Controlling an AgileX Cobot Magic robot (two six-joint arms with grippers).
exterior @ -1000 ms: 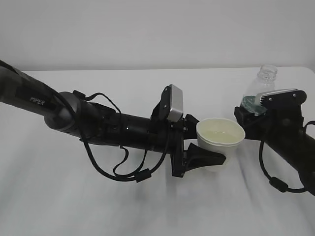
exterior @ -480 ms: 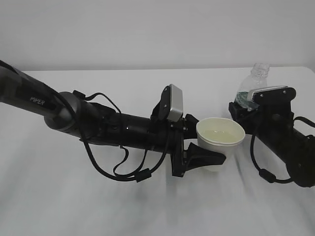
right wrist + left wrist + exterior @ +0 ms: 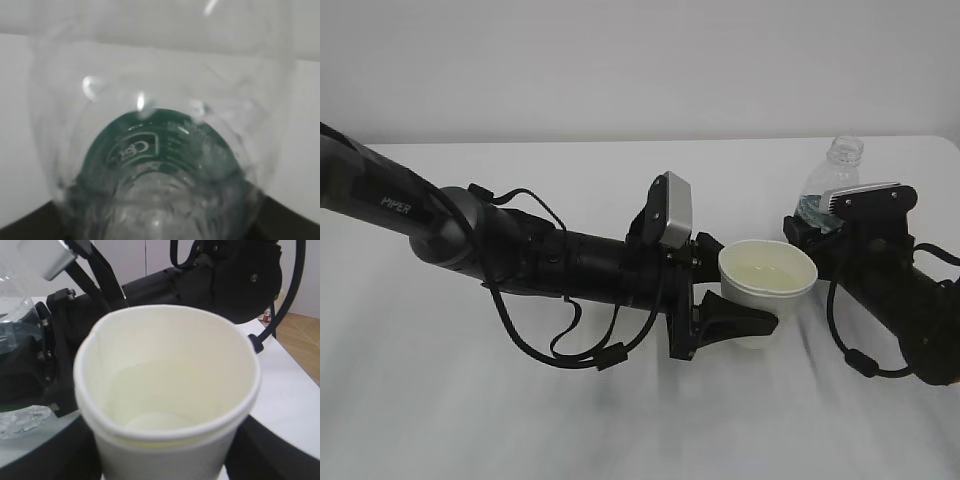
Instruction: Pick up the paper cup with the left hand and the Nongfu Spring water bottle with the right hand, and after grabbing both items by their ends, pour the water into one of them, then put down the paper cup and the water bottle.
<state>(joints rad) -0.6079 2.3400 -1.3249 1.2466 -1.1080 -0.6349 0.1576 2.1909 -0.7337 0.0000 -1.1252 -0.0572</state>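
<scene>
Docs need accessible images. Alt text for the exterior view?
Two black robot arms meet over a white table: the left hand grips a white paper cup holding pale liquid, and the right hand grips a clear capless Nongfu Spring water bottle, roughly upright beside the cup. The left arm is lettered PIPER.

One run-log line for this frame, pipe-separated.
left gripper: shut on paper cup | right gripper: shut on water bottle, upright | cup: pale liquid inside | phase: after pour, not released
</scene>
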